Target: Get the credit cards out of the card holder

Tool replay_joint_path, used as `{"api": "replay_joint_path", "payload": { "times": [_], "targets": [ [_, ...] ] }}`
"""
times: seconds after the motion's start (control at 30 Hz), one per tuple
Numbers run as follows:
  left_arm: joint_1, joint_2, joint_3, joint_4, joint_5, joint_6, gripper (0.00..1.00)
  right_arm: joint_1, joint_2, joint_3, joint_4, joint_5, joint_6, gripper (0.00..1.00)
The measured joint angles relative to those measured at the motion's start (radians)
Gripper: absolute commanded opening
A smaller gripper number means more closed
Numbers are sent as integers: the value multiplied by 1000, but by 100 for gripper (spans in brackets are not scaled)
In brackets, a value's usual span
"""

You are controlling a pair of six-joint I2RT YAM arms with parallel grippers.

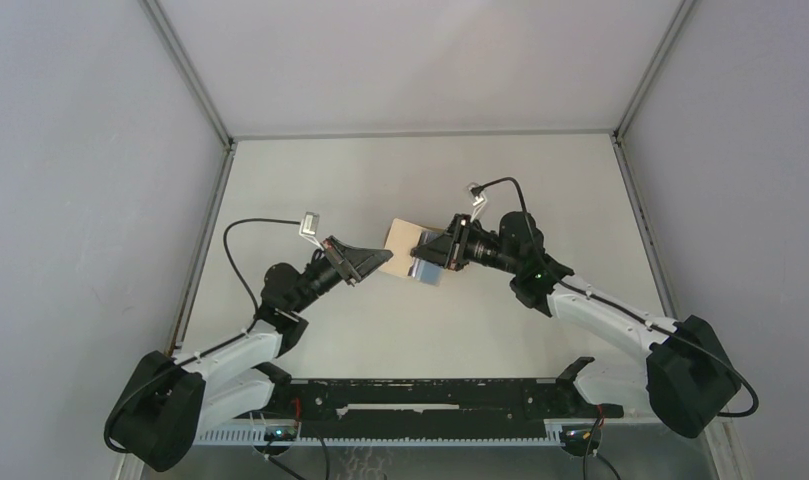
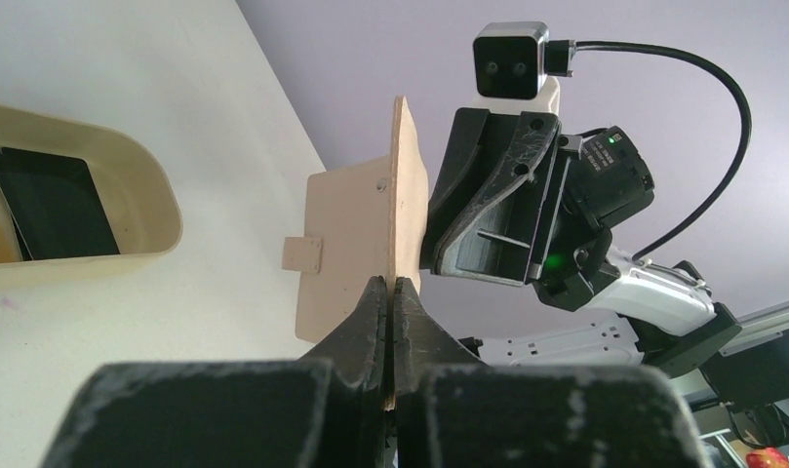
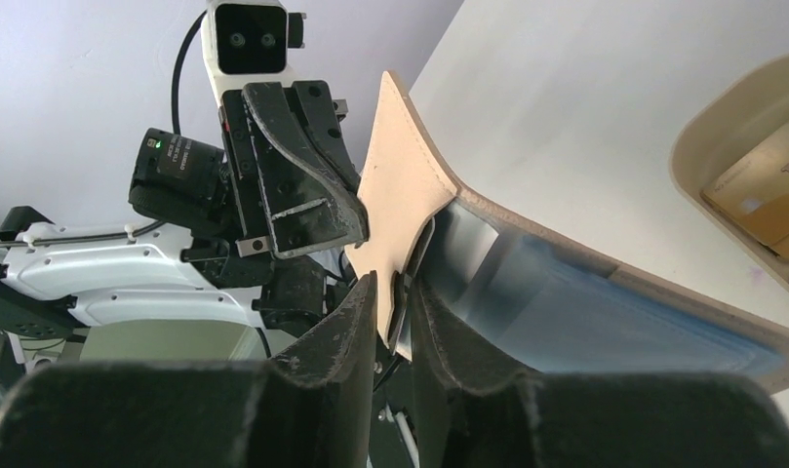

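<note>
My left gripper [image 2: 390, 292] is clenched on the near edge of the card holder [image 2: 351, 244], which is held on edge above the table [image 1: 310, 180]. My right gripper [image 3: 395, 297], on the holder's opposite side, is not yet shut on its open leaf.

The light blue card [image 3: 585, 302] sits in the holder's pocket. The black card [image 2: 49, 200] lies in the tan tray [image 2: 166, 210] beside the holder.

Risk: the left grip appears to bear on leather, not card. Pulling apart could flex the holder and either trap the blue card or spill it.

The table is pale and matte, enclosed by plain grey walls [image 1: 80, 150].
</note>
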Motion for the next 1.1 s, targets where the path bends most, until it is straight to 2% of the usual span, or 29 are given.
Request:
{"api": "replay_joint_path", "payload": {
  "times": [0.37,0.67,0.87,1.1],
  "targets": [
    [6,5,0,0,0,-10,0,2,11,0,-2,-10,-14,0],
    [19,5,0,-2,19,-16,0,2,5,0,-21,-15,-23,0],
    [33,-6,0,-21,73,-17,1,-3,-50,0,-115,-31,-63,0],
    [103,-18,0,-53,55,-16,0,-21,-110,-16,-177,-46,-93,0]
  ]
}}
